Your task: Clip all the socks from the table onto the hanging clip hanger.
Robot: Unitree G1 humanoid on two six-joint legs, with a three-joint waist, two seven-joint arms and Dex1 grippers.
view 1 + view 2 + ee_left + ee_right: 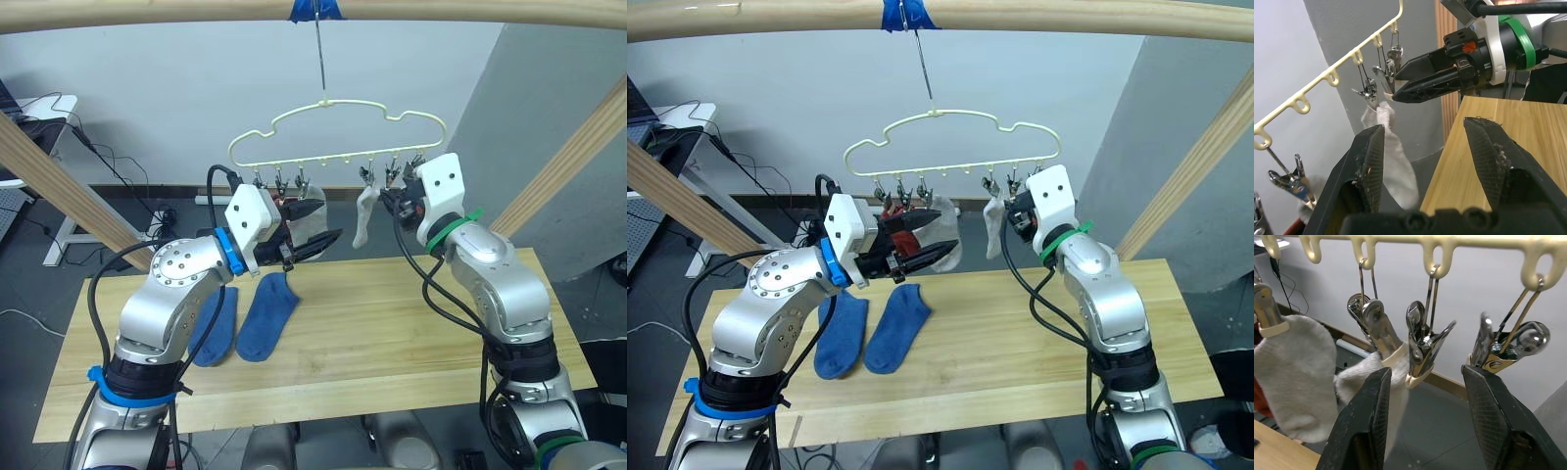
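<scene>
The clip hanger (338, 132) is hung by its hook from a wooden beam (147, 15) marked with blue tape (315, 9), its bar running left to right above the table (392, 323); a light grey sock (364, 217) is clipped at its cuff and hangs straight down, toe lowest; a second light grey sock (1295, 377) is clipped beside it, and a rust red sock (890, 213) is partly hidden behind the left gripper (312, 227); two blue socks (266, 315) are laid side by side on the table, long axes running away from the robot and tilted slightly right; no writing can be read; the left gripper is held open and empty near the hanger's left clips; the right gripper (1422, 421) is part open below the silver clips (1422, 345), nothing held.
</scene>
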